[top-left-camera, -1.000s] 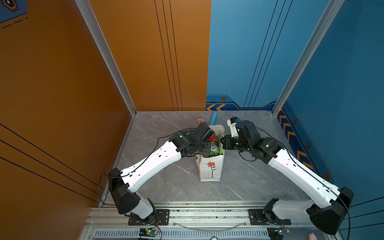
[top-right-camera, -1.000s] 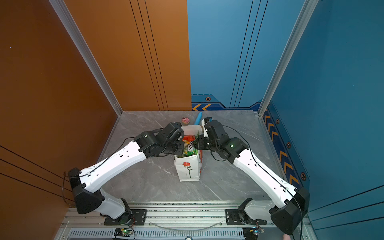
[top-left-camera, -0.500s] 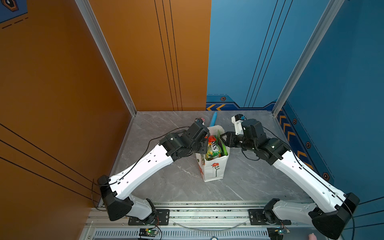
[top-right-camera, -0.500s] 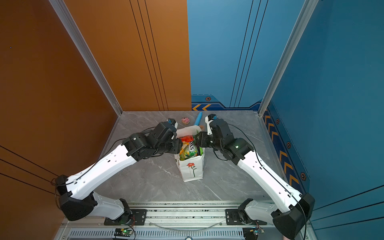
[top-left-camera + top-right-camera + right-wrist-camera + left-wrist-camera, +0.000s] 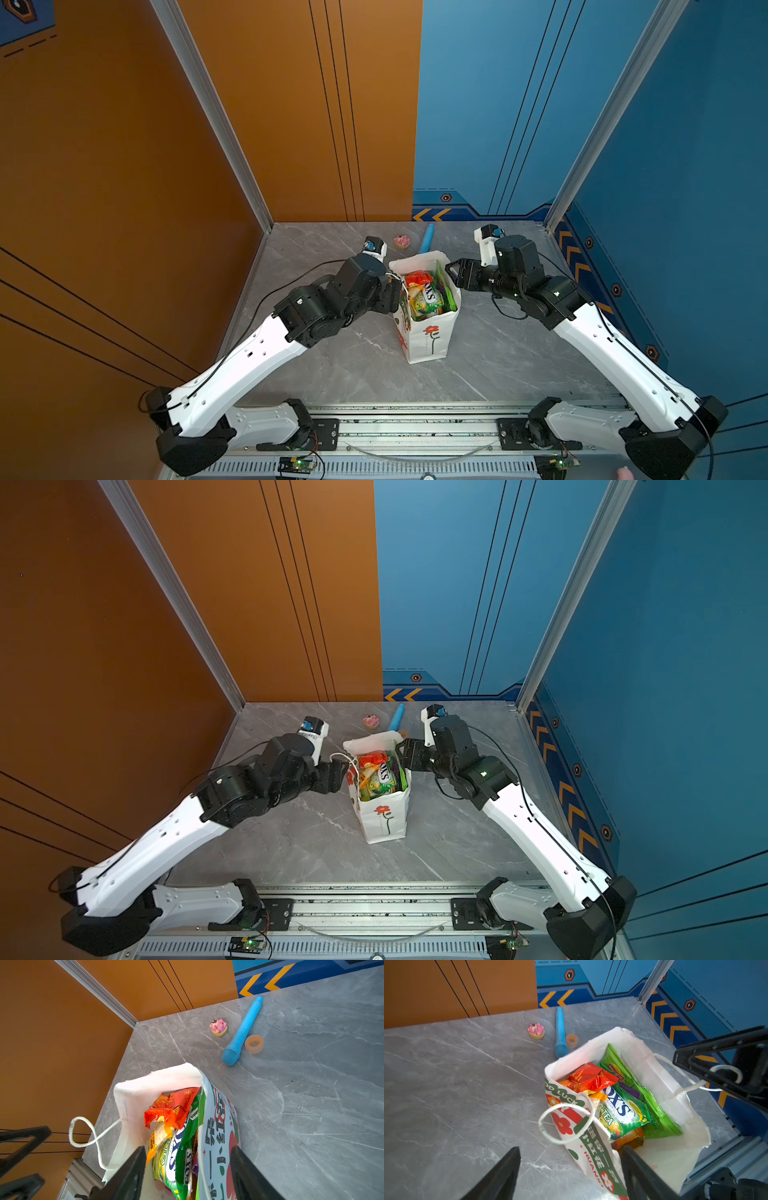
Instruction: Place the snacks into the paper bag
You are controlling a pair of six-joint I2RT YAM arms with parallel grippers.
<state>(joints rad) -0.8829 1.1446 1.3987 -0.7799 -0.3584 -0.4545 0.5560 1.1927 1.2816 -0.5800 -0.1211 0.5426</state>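
The paper bag (image 5: 430, 338) (image 5: 384, 818) stands upright mid-table, its mouth open. Snacks fill it: a red packet (image 5: 588, 1078) (image 5: 174, 1105), a green "FOX'S" bag (image 5: 623, 1109) (image 5: 176, 1155), a large green chip bag (image 5: 652, 1109) and a purple pack edge (image 5: 630, 1091). In both top views they show as a heap of snacks (image 5: 424, 295) (image 5: 376, 775). My left gripper (image 5: 397, 293) (image 5: 343, 773) (image 5: 569, 1167) is open, just outside the bag's left wall. My right gripper (image 5: 453, 272) (image 5: 403, 752) (image 5: 187, 1165) is open astride the right wall. A cord handle (image 5: 726, 1073) lies against its finger.
Behind the bag lie a blue tube (image 5: 427, 239) (image 5: 396, 717) (image 5: 560, 1032) (image 5: 243, 1030), a small pink toy (image 5: 402, 241) (image 5: 371, 721) (image 5: 536, 1030) (image 5: 218, 1027) and an orange tape ring (image 5: 571, 1040) (image 5: 254, 1043). Orange and blue walls enclose the grey table.
Both grippers have gone from shut at the bag's top edges to open. The arms have drawn slightly outward and the bag stands free between them.
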